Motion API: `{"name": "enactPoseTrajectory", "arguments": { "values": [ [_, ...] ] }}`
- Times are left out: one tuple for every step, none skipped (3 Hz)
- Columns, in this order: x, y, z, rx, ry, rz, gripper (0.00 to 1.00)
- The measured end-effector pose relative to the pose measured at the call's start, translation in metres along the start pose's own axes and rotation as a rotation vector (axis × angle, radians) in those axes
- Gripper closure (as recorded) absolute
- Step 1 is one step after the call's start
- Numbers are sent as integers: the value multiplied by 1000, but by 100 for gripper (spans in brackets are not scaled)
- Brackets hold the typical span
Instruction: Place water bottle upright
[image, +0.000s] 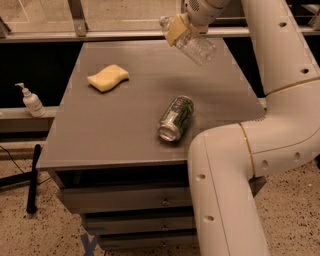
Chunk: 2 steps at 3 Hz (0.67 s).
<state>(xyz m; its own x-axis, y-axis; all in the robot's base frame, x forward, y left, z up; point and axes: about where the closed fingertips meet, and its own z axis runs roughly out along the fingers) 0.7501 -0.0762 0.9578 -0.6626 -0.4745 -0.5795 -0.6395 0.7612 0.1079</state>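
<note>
The water bottle (196, 46) is a clear ribbed plastic bottle with a white cap at its upper left end. It hangs tilted above the far right part of the grey table (125, 130), cap end up-left and base down-right. My gripper (179, 29) is shut on the water bottle near its neck, with a yellowish finger pad (175, 30) across it. The white arm (280, 75) comes down from the top and bends along the right side of the view.
A green and silver drink can (176, 118) lies on its side near the table's middle right. A yellow sponge (107, 78) lies at the far left. A white pump bottle (31, 101) stands on a ledge left of the table. Drawers (125, 200) sit under the tabletop.
</note>
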Motion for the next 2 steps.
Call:
{"name": "enactPoseTrajectory", "arguments": {
  "values": [
    [14, 10, -8, -77, 35, 63, 100],
    [25, 19, -14, -157, 68, 122, 100]
  ]
}}
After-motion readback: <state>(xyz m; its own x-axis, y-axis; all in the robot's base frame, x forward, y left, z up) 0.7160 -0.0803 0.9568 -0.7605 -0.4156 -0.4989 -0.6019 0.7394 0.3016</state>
